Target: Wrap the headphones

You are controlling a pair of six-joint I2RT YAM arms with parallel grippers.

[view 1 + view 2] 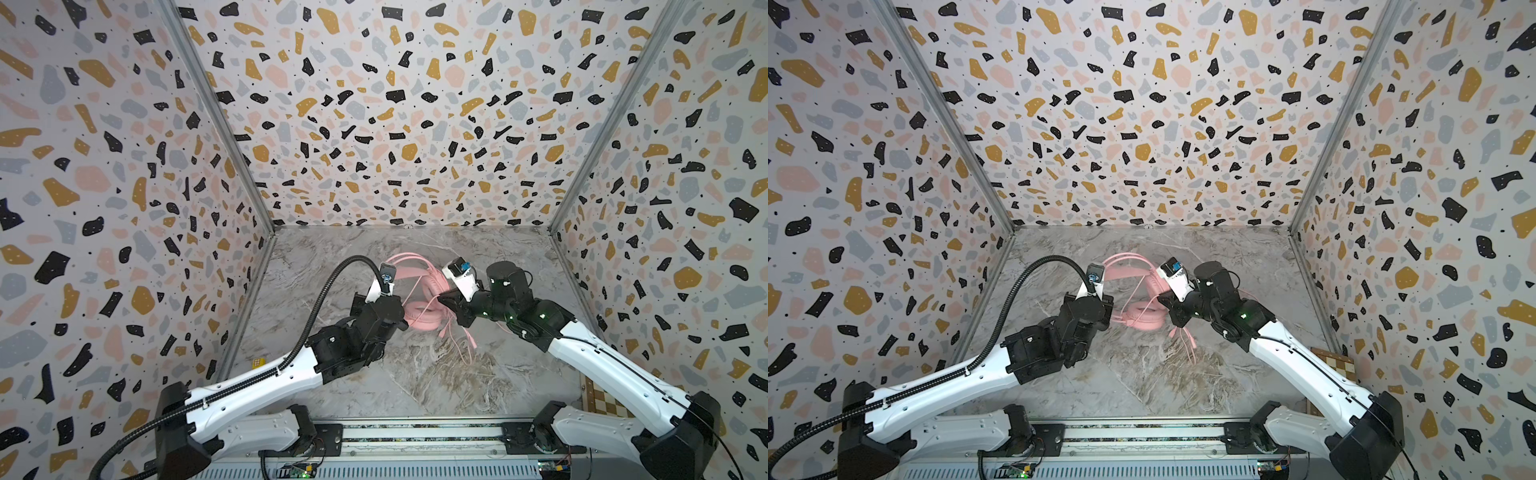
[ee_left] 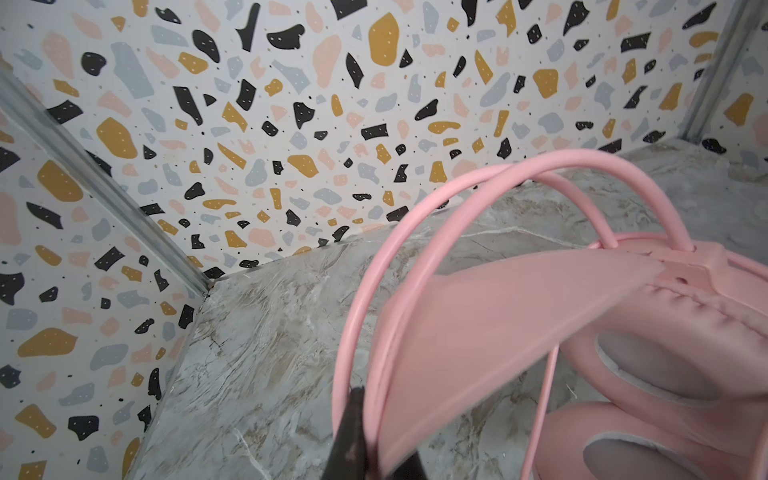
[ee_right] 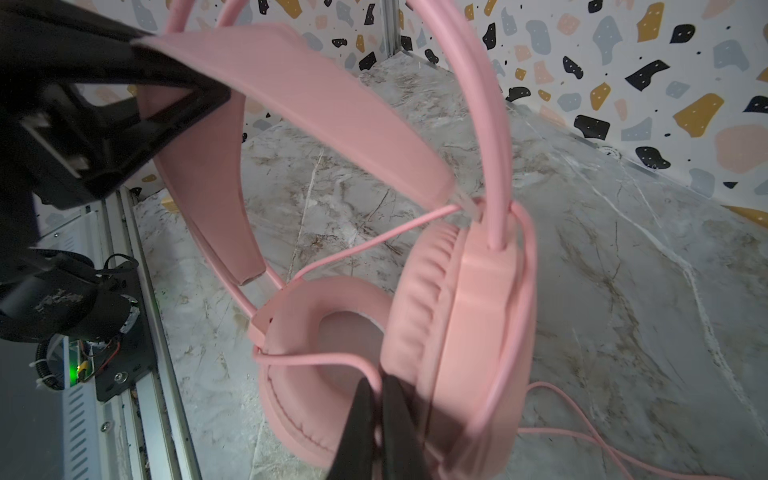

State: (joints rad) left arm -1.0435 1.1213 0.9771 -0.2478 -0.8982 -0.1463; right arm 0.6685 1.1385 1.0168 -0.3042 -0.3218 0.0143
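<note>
The pink headphones are held in the air mid-table between both arms, the earcups off the marble, the headband arching toward the back. My left gripper is shut on the headband, pinching a thin wire hoop and the edge of the wide strap. My right gripper is shut on the thin pink cable beside the earcups. Loose cable trails toward the front. The plug and mic are not discernible.
Terrazzo-patterned walls close in the marble table on three sides. A small yellow item lies by the left wall. A checkered board sits at the right edge. The arms' mounting rail runs along the front.
</note>
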